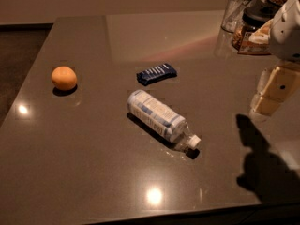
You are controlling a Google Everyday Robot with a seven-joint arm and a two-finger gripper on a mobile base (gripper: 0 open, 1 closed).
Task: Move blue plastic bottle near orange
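The blue plastic bottle (159, 119) lies on its side near the middle of the dark table, its white cap pointing to the front right. The orange (64, 78) sits at the left of the table, well apart from the bottle. My gripper (271, 93) hangs above the table's right side, to the right of the bottle and not touching it. It holds nothing that I can see.
A small dark-blue wrapped packet (156, 73) lies just behind the bottle. A clear glass (239, 9) and jars with dark lids (255, 25) stand at the back right. The table's front edge (187, 214) is well below the bottle.
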